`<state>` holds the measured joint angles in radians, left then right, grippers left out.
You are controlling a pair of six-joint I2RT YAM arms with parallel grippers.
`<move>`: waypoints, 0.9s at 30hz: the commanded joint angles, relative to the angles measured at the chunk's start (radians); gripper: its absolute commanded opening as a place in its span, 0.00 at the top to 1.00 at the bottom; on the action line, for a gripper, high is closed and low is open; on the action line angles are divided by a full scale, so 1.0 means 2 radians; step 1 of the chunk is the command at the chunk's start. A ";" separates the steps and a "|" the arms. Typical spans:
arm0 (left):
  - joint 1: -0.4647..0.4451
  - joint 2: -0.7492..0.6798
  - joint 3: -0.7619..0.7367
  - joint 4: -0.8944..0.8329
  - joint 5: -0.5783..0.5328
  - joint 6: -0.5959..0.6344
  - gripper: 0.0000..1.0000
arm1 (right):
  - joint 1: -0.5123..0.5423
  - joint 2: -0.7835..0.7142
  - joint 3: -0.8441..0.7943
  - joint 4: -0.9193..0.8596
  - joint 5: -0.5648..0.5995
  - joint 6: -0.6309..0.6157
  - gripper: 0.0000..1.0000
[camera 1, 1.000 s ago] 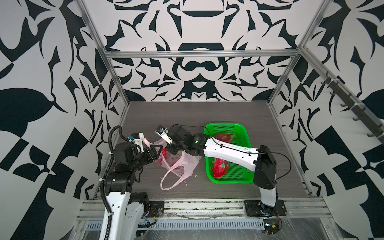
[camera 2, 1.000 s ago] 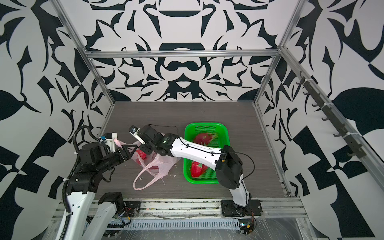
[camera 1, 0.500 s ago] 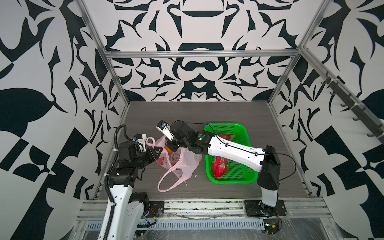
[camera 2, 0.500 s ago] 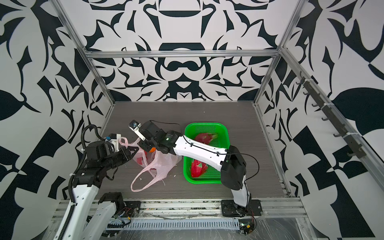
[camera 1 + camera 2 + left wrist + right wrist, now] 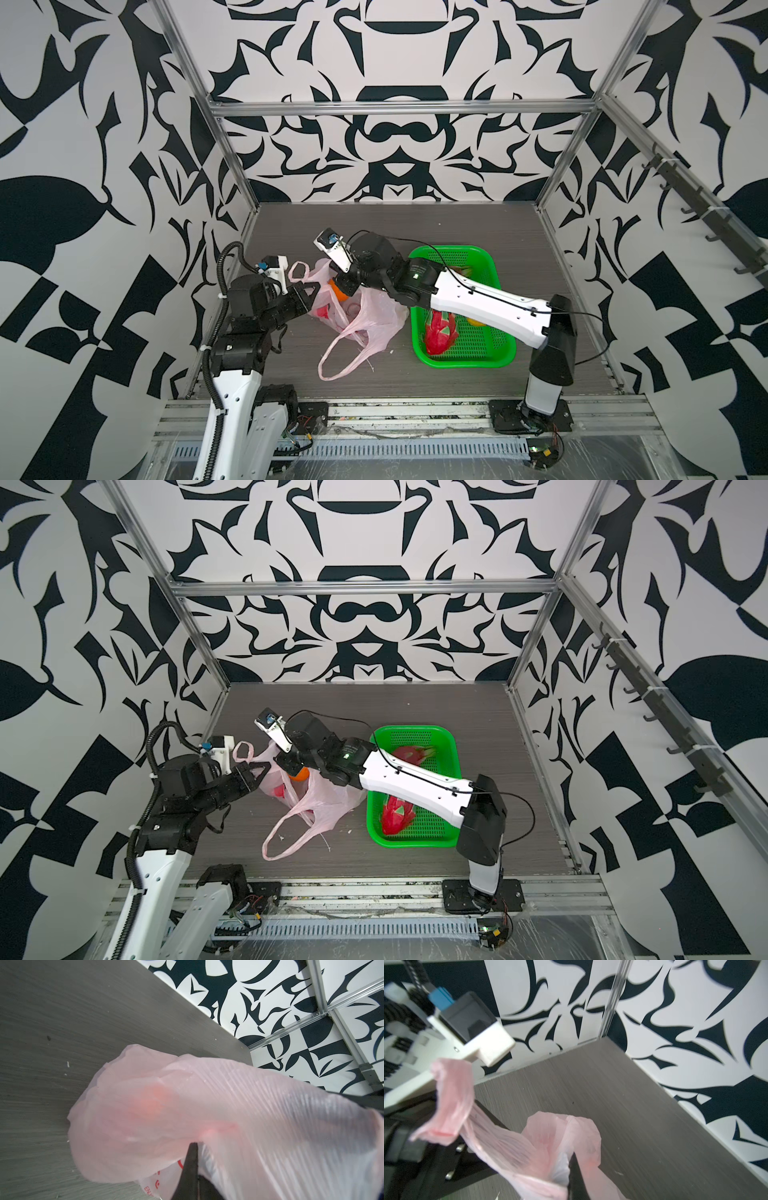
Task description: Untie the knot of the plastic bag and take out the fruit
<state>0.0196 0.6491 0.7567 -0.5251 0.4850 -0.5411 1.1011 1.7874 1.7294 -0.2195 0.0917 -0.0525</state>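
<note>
The pink plastic bag [image 5: 365, 316] [image 5: 322, 800] lies on the grey floor left of the basket, its mouth pulled apart. My left gripper [image 5: 312, 291] [image 5: 265, 769] [image 5: 194, 1145] is shut on the bag's left rim. My right gripper [image 5: 345, 286] [image 5: 287, 764] [image 5: 573, 1156] is shut on the rim across from it. An orange [image 5: 338, 294] [image 5: 300, 774] and a red fruit [image 5: 322, 312] [image 5: 276, 791] show inside the bag. One loop handle [image 5: 297, 270] curls by the left gripper, the other handle [image 5: 332, 365] trails toward the front. No knot shows.
A green basket [image 5: 494, 266] [image 5: 415, 730] stands right of the bag under my right arm. It holds a dragon fruit [image 5: 440, 328] [image 5: 397, 814], a second dragon fruit [image 5: 411, 754] and something yellow [image 5: 473, 321]. Patterned walls close in on three sides.
My left gripper reached to the bag's rim and shut on it. My right gripper, still shut on the bag, rose, spreading the mouth.
</note>
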 commanded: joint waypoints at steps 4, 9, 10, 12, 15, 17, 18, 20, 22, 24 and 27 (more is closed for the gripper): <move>0.000 0.004 0.058 -0.059 -0.016 0.042 1.00 | 0.001 -0.057 -0.046 0.101 0.044 -0.018 1.00; 0.000 0.016 0.086 -0.083 -0.016 0.062 1.00 | -0.006 -0.083 -0.104 0.144 0.079 -0.008 1.00; 0.000 0.018 0.086 -0.085 -0.016 0.063 1.00 | -0.009 -0.084 -0.114 0.148 0.078 -0.001 1.00; 0.000 0.022 0.081 -0.091 -0.025 0.063 1.00 | -0.015 -0.085 -0.132 0.152 0.076 0.012 1.00; 0.000 0.023 0.065 -0.095 -0.035 0.056 1.00 | -0.021 -0.080 -0.147 0.142 0.069 0.031 1.00; 0.000 0.019 0.051 -0.094 -0.043 0.049 1.00 | -0.023 -0.078 -0.153 0.131 0.064 0.043 1.00; 0.000 0.015 0.047 -0.094 -0.048 0.046 1.00 | -0.023 -0.077 -0.155 0.122 0.064 0.048 1.00; 0.000 0.010 0.039 -0.095 -0.053 0.042 1.00 | -0.023 -0.076 -0.159 0.109 0.063 0.056 1.00; -0.001 0.004 0.035 -0.098 -0.051 0.039 1.00 | -0.023 -0.079 -0.162 0.093 0.065 0.065 0.98; 0.000 0.000 0.032 -0.101 -0.047 0.037 1.00 | -0.023 -0.084 -0.163 0.073 0.062 0.072 0.89; -0.001 -0.005 0.025 -0.103 -0.038 0.030 1.00 | -0.023 -0.097 -0.155 0.024 0.058 0.084 0.70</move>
<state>0.0193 0.6540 0.8356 -0.6998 0.4011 -0.4656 1.0542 1.6539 1.4044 -0.0948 0.2081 0.0719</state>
